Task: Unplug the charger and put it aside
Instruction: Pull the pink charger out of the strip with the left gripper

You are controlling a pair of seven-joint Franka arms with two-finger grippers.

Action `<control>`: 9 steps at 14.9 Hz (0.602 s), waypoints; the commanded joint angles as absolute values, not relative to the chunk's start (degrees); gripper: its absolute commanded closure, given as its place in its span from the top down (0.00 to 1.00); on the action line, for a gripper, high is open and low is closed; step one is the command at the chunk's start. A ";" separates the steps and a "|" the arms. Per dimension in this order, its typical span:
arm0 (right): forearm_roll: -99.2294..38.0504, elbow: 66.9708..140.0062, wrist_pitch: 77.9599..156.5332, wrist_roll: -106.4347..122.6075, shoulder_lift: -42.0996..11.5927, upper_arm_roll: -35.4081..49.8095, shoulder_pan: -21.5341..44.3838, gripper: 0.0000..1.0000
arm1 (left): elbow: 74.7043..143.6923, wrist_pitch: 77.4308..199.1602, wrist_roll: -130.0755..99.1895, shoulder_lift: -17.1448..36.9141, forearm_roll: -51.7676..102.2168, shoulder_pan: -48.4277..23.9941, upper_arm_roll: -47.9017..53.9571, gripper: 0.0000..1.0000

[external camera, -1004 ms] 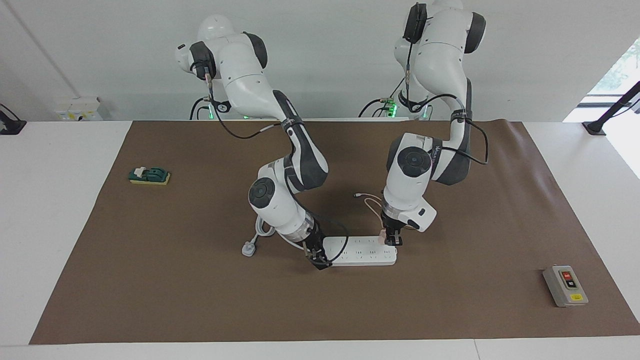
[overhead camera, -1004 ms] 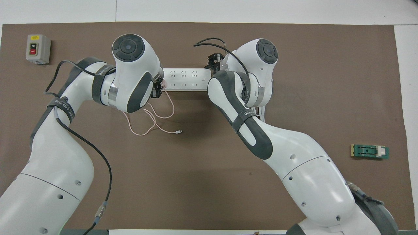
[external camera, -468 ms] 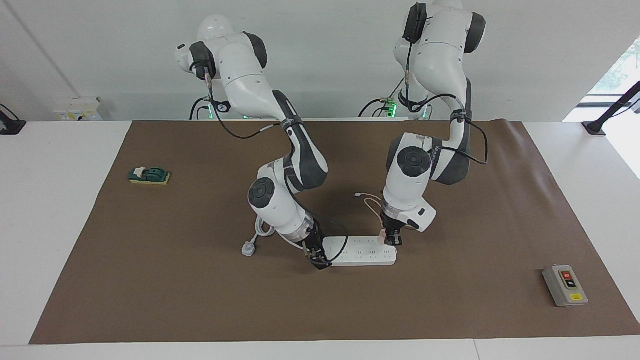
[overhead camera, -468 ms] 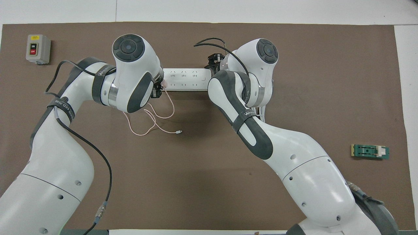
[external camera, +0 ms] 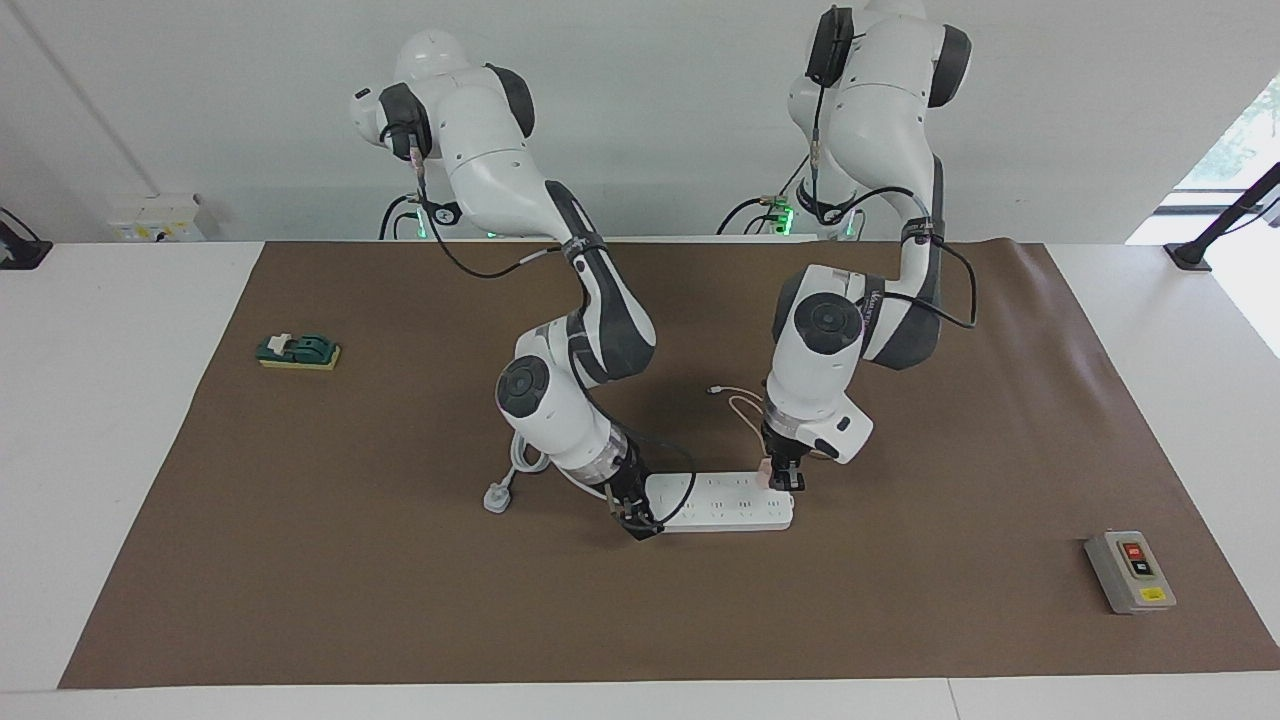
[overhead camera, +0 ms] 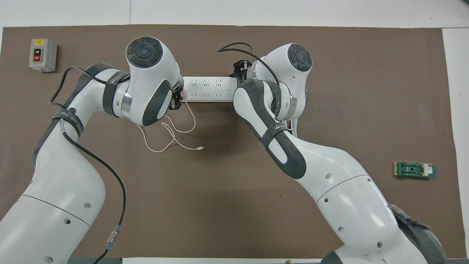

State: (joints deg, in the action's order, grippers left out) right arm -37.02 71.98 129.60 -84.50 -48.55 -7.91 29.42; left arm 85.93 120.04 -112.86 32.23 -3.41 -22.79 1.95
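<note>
The pale pink charger point(external camera: 765, 467) sits in the white power strip point(external camera: 725, 503) at its end toward the left arm; it also shows in the overhead view point(overhead camera: 184, 94). My left gripper point(external camera: 784, 478) is down on it, shut on the charger. The thin pink cable point(overhead camera: 171, 136) lies in loops nearer to the robots and ends in a white connector point(overhead camera: 200, 148). My right gripper point(external camera: 636, 520) is at the strip's other end, where the thick white cord leaves it. In the overhead view both wrists hide the ends of the strip point(overhead camera: 209, 89).
The strip's thick white cord and its plug point(external camera: 497, 496) lie toward the right arm's end. A grey box with a red button point(external camera: 1130, 572) stands at the left arm's end. A green part on a yellow base point(external camera: 298, 351) lies at the right arm's end.
My left gripper has risen very slightly at the charger. The right arm, the strip and the cable have not moved.
</note>
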 commanded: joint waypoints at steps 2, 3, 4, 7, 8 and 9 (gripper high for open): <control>-37.27 68.56 130.78 -85.34 -50.98 -7.47 28.65 0.00 | 82.18 109.97 -111.01 28.92 -4.22 -22.85 1.49 0.00; -37.27 68.55 130.69 -85.34 -50.98 -7.47 28.65 0.00 | 81.66 108.30 -110.31 28.48 -3.96 -22.85 1.41 0.00; -37.27 68.64 130.69 -85.34 -50.98 -7.47 28.57 0.00 | 80.87 107.06 -109.61 28.30 -3.87 -22.76 1.32 0.00; -37.27 68.64 130.78 -85.34 -50.98 -7.47 28.48 0.00 | 80.51 106.26 -106.27 27.25 -3.78 -21.63 1.41 0.00; -37.27 68.64 130.78 -85.34 -50.98 -7.47 28.48 0.00 | 80.51 106.17 -104.35 26.81 -3.61 -21.36 1.32 0.00; -37.27 68.64 130.78 -85.34 -50.98 -7.47 28.48 0.00 | 80.51 106.17 -102.06 26.02 -3.60 -20.57 1.41 0.00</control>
State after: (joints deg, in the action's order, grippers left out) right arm -37.05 71.96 129.56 -84.51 -48.55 -7.91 29.40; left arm 80.70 107.59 -106.19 27.47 -3.41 -21.92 1.31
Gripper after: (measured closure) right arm 0.079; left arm 0.687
